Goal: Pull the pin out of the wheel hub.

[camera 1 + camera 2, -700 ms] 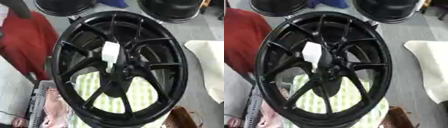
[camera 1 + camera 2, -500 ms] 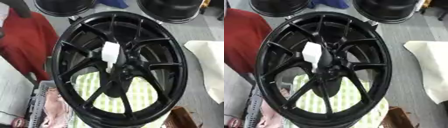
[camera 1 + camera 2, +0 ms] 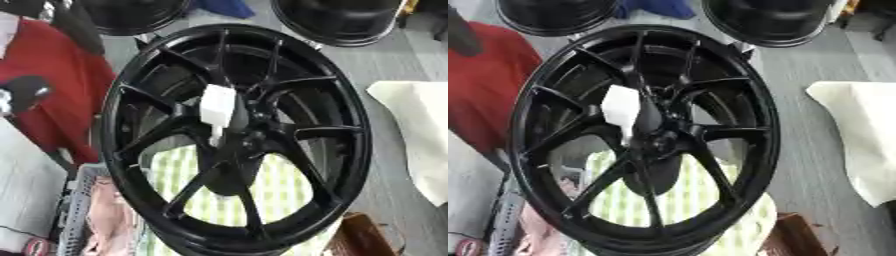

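Black wheel hub [image 3: 236,135] is standing tilted over a green-checked cloth [image 3: 271,190]. The pin [image 3: 218,107], a white block-headed piece, is projecting from the hub's centre. Only the left hand is showing, at the left edge, set open; the right is not showing, so its state cannot be told. The pin is looking light and rigid; its white head is offering the best hold

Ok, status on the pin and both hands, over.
Only left hand in view, at the left edge. White pin seated at the hub of the black wheel, sticking up, untouched. Nothing in front of it.
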`<state>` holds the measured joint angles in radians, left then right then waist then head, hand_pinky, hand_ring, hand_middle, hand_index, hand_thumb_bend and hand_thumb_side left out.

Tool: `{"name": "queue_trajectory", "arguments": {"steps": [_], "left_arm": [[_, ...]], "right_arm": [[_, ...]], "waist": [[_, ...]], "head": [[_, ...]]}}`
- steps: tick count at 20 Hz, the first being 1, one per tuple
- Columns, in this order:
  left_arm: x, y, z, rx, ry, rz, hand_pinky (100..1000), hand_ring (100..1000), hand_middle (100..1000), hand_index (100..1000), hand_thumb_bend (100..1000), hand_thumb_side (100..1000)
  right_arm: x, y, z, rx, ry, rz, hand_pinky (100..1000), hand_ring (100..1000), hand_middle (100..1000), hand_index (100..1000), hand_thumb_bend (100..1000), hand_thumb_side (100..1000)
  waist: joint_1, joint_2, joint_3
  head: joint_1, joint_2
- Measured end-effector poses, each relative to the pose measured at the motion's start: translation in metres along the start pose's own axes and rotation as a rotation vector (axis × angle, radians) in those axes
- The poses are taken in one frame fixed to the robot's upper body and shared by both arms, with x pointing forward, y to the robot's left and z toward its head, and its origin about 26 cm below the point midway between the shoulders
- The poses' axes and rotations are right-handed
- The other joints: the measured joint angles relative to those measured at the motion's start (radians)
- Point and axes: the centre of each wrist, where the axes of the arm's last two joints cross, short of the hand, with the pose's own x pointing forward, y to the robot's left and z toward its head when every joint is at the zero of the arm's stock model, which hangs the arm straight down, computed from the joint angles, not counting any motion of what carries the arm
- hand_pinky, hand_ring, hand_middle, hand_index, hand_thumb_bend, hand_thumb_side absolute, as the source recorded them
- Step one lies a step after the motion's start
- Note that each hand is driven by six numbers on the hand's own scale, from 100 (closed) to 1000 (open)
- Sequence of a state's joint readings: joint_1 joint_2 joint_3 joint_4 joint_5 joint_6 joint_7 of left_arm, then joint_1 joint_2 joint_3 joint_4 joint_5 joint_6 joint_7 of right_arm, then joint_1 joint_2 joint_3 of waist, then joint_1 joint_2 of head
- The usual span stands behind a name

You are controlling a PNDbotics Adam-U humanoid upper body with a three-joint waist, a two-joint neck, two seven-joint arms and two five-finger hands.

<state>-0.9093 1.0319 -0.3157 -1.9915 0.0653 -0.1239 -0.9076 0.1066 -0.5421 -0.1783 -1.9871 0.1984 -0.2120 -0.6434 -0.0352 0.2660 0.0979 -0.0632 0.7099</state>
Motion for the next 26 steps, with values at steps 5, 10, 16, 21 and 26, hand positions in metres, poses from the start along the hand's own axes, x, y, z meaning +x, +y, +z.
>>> {"name": "queue_trajectory", "arguments": {"steps": [5, 10, 16, 21, 26], "left_arm": [[0.008, 0.003, -0.023, -0.031, -0.021, 0.028, 898, 777, 763, 864, 114, 619], [0.011, 0.005, -0.034, -0.036, -0.019, 0.047, 923, 787, 772, 881, 110, 613], [0.01, 0.012, -0.055, 0.002, 0.006, 0.089, 952, 810, 769, 903, 222, 567], [0.01, 0.015, -0.073, 0.008, 0.047, 0.129, 976, 830, 771, 909, 335, 571], [0.013, 0.015, -0.085, -0.01, 0.107, 0.145, 995, 836, 767, 922, 508, 534]], "right_arm": [[0.0, 0.001, 0.0, 0.004, 0.004, -0.003, 649, 714, 606, 700, 100, 337], [0.0, 0.002, 0.0, 0.008, 0.008, -0.007, 646, 713, 604, 698, 100, 344], [0.001, 0.003, -0.001, 0.007, 0.01, -0.016, 645, 713, 604, 697, 100, 349], [0.002, 0.004, -0.001, 0.01, 0.012, -0.023, 643, 711, 602, 696, 100, 356], [0.003, 0.006, -0.002, 0.011, 0.011, -0.033, 640, 710, 601, 694, 100, 363]], "waist": [[0.005, -0.001, -0.002], [0.009, -0.002, -0.008], [0.016, -0.002, -0.01], [0.022, -0.002, -0.019], [0.028, 0.0, -0.025]], "head": [[0.0, 0.0], [0.0, 0.0], [-0.001, 0.0], [-0.001, 0.0], [0.0, 0.0]]}}
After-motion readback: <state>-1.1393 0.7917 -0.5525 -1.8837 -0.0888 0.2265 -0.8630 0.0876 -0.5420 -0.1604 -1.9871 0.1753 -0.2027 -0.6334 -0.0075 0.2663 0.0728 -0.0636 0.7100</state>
